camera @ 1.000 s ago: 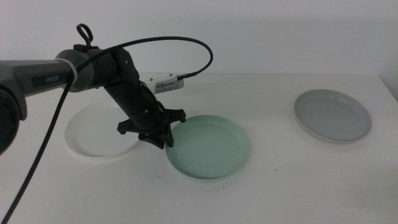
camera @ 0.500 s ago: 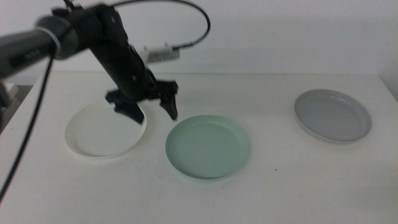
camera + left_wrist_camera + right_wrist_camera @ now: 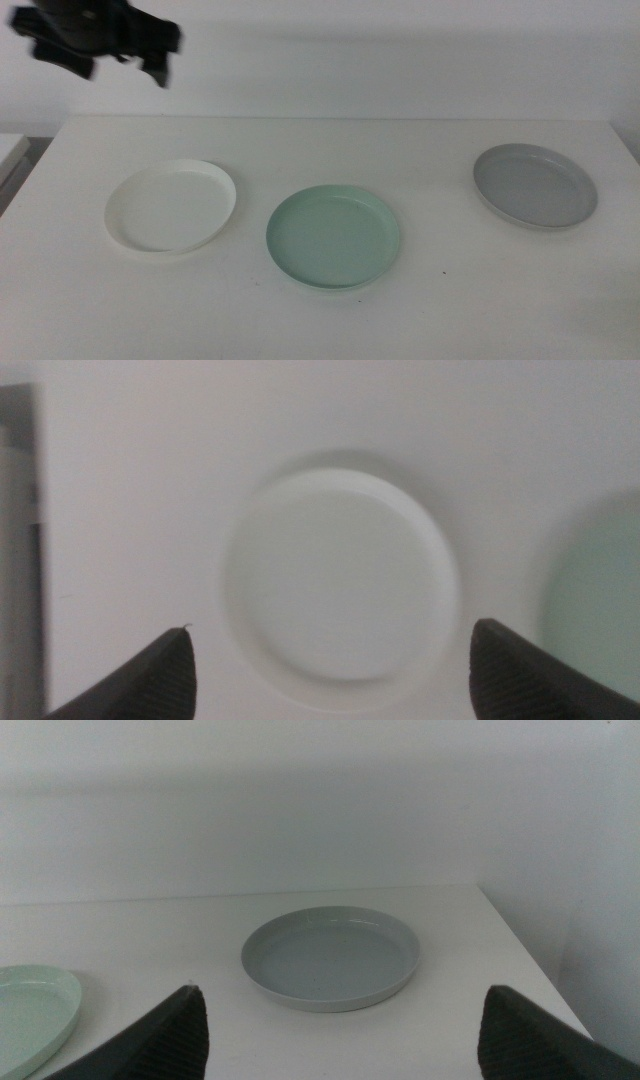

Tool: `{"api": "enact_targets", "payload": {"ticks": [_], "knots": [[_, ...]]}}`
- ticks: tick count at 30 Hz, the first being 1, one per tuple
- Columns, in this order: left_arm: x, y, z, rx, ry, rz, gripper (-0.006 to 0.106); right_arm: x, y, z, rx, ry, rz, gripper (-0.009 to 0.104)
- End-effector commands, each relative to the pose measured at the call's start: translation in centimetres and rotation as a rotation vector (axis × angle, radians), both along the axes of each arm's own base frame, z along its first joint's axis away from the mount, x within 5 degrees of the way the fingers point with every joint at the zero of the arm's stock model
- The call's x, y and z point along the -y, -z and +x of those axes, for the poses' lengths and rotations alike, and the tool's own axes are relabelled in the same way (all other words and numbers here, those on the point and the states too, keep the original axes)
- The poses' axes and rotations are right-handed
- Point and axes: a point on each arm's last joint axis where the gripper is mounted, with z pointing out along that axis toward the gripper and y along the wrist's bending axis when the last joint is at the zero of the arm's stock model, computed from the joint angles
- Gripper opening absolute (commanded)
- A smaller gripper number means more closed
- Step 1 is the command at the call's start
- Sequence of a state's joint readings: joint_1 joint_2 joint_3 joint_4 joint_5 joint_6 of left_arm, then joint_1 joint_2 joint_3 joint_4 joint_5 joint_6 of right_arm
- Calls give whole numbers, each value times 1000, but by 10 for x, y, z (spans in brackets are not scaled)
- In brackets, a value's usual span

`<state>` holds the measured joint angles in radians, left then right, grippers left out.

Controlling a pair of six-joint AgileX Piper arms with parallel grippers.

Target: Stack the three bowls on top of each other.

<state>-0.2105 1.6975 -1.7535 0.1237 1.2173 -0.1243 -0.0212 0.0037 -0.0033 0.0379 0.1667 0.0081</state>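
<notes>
on the desk [image 3: 330, 320] the three bowls lie apart, none stacked: the green bowl [image 3: 334, 237] sits in the middle, the white bowl [image 3: 171, 207] just beside it on one side, the grey bowl [image 3: 535, 186] well apart on the other, near the desk's edge. each is judged light, stiff and smooth, likely slippery, so a hold would best be taken by pinching the low rim. bare desk is seen around the green bowl, leaving room for sliding or lowering. the left gripper [image 3: 100, 38] hangs high above and behind the white bowl, jaws spread wide and holding nothing. the right gripper [image 3: 340, 1038] is held well above the desk, facing the grey bowl, jaws wide apart and empty.
</notes>
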Motion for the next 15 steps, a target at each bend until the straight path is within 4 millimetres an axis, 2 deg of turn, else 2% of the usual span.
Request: {"api": "enact_targets", "payload": {"ticks": [1,9,15], "knots": [[-21,-10,-3,29,-74,10,94,0,0,0,5,-2,-15,93],[-82,-7,0,10,-166,-17,94,0,0,0,5,-2,-15,93],[-106,0,3,-11,-193,-26,94,0,0,0,5,-2,-15,93]]}}
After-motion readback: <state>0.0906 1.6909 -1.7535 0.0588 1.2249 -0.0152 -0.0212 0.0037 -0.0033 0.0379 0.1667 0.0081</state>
